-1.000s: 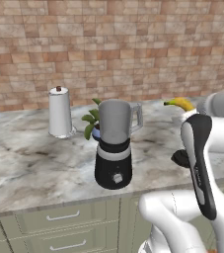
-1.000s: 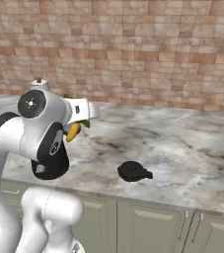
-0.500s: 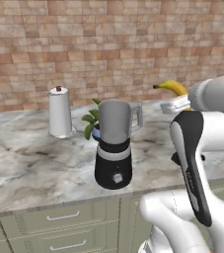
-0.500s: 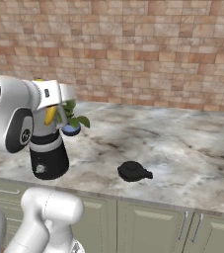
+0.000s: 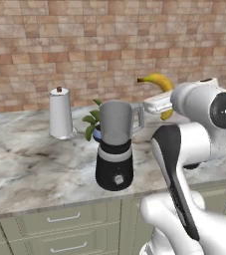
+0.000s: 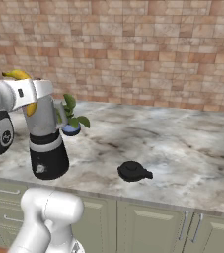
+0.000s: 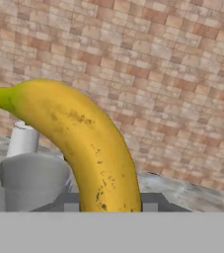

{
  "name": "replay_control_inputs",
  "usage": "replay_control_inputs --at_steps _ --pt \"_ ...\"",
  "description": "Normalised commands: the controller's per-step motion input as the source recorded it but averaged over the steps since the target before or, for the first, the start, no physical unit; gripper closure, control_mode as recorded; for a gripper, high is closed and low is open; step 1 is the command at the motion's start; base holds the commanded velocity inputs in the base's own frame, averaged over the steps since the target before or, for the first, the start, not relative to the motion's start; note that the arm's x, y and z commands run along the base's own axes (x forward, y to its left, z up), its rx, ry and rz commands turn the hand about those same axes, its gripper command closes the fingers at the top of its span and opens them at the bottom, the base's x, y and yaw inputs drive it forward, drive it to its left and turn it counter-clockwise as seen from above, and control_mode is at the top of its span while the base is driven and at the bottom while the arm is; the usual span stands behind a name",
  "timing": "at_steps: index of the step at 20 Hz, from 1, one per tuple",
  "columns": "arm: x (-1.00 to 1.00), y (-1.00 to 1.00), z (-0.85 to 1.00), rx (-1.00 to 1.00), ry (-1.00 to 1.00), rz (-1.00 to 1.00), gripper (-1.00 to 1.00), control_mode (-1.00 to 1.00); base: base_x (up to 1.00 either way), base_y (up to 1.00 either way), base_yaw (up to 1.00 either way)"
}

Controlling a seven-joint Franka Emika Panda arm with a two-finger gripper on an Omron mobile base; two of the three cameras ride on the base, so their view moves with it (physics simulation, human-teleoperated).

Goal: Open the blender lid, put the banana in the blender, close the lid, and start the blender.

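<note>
Left base view: white two-finger gripper (image 5: 160, 105) clamps curved yellow banana (image 5: 158, 83), held high right of grey translucent blender (image 5: 115, 149), jar mouth uncovered.
Right base view: black round lid (image 6: 133, 171) lies on marble counter (image 6: 182, 143).
Hand view: banana between fingertips.

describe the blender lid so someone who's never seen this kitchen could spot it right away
Start at the marble counter under the brick wall and find the blender. Right of it in the right base view, alone on open counter near the front edge, lies the blender lid: a low, round, black cap with a raised knob, the sole flat dark thing there.
</note>
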Motion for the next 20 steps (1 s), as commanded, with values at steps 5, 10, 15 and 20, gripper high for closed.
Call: replay_control_inputs --at_steps 5,10,15,20 --pt "0.13 0.36 0.01 0.00 -0.10 0.00 1.00 -1.00 0.00 0.00 0.00" --pt "0.19 0.35 0.01 0.00 0.00 0.00 1.00 -1.00 0.00 0.00 0.00" --pt "0.12 0.26 0.01 0.00 0.00 -0.11 1.00 -1.00 0.00 0.00 0.00" --pt "0.20 0.24 0.00 0.00 0.00 -0.12 1.00 -1.00 0.00 0.00 0.00"
